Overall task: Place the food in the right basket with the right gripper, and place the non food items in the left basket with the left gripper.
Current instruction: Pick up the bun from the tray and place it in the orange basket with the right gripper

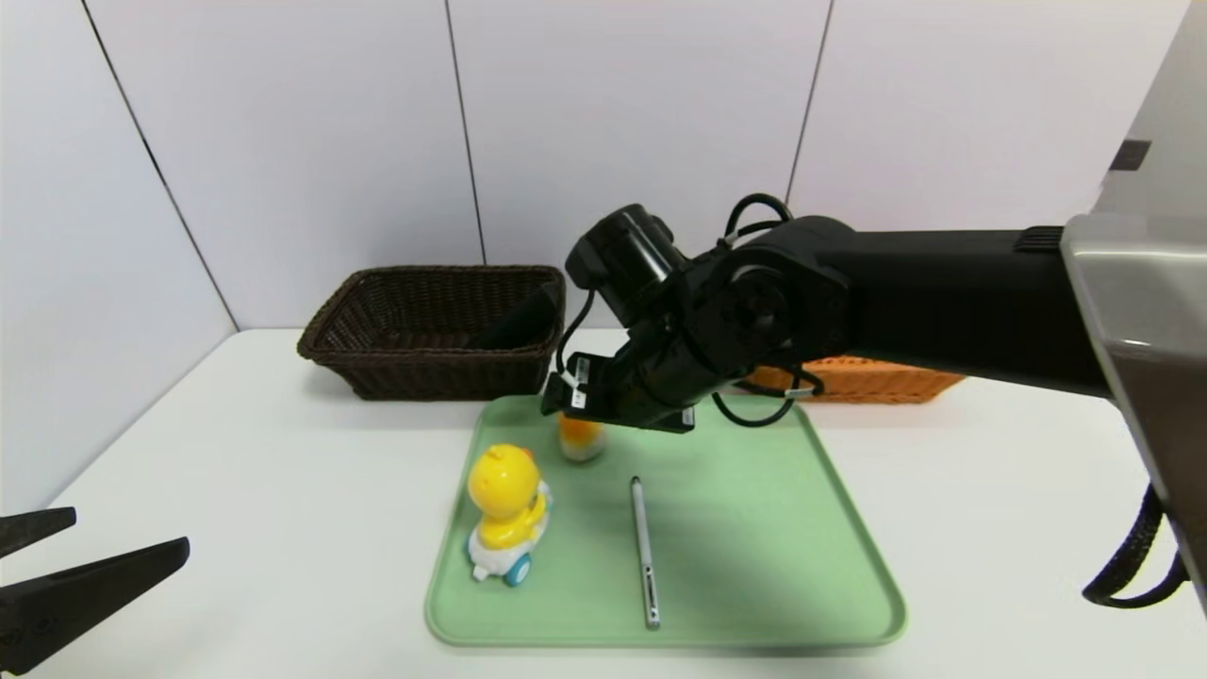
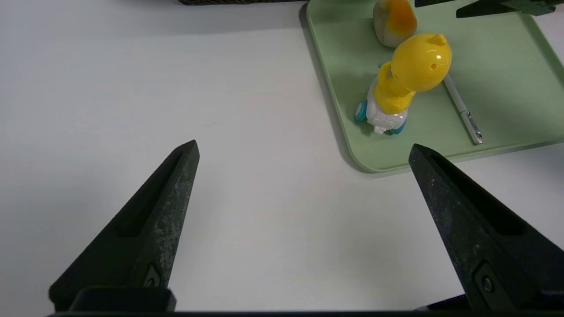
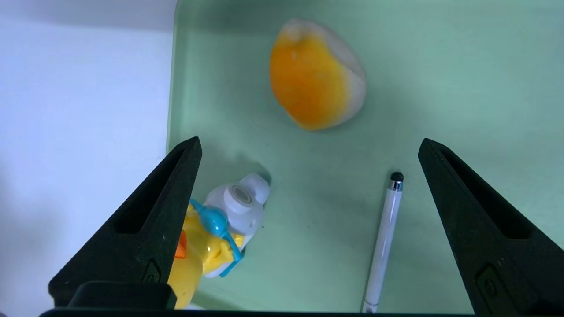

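The white food piece with an orange-yellow top [image 1: 580, 438] [image 3: 317, 75] stands at the far left of the green tray [image 1: 754, 566]. My right gripper [image 3: 308, 141] hovers open just above it, holding nothing. The yellow duck toy [image 1: 506, 509] [image 2: 410, 79] and the white-silver pen [image 1: 644, 552] [image 3: 384, 242] rest on the tray nearer me. The black pouch [image 1: 519, 325] lies in the dark brown basket [image 1: 434, 330]. The orange-tan basket [image 1: 868, 380] is mostly hidden behind my right arm. No apple is in view. My left gripper [image 1: 132, 528] [image 2: 303, 145] is open and empty over the table's near left.
Both baskets stand against the white back wall, behind the tray. My right arm [image 1: 849, 292] stretches across from the right, above the tray's far edge. Bare white table [image 2: 176, 88] lies between my left gripper and the tray.
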Controlling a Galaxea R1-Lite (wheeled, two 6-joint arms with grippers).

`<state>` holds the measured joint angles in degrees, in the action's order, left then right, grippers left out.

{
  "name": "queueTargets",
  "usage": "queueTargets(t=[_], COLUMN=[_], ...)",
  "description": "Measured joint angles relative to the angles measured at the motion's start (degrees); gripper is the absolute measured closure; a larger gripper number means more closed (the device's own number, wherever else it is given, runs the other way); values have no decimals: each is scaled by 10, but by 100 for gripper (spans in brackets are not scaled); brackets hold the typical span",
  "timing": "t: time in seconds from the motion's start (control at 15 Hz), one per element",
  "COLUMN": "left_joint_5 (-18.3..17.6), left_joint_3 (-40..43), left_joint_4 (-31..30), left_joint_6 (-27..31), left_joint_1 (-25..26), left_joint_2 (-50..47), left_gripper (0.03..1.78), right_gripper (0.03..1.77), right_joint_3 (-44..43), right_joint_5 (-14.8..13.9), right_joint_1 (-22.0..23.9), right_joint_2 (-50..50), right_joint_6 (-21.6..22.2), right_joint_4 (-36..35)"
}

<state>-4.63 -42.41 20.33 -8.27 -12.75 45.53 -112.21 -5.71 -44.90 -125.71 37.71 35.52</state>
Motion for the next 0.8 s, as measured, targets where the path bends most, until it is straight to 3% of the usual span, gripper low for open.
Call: queueTargets(t=[0.27,0.47,0.8], left_joint_5=[0,0,0], left_joint_3=[0,0,3], left_joint_4=[0,0,0], left_joint_6=[1,1,1], left_joint_1=[0,0,0], left_joint_2=[0,0,-3], left_gripper=[12,12,12], right_gripper=[10,10,10], right_joint_3=[0,0,0], right_joint_5=[-16,-58,-74], right_joint_1=[-13,-20,-24], right_joint_2=[-20,-36,-58], right_joint_6=[-15,-46,-65], right_joint_4=[-5,-31,-51])
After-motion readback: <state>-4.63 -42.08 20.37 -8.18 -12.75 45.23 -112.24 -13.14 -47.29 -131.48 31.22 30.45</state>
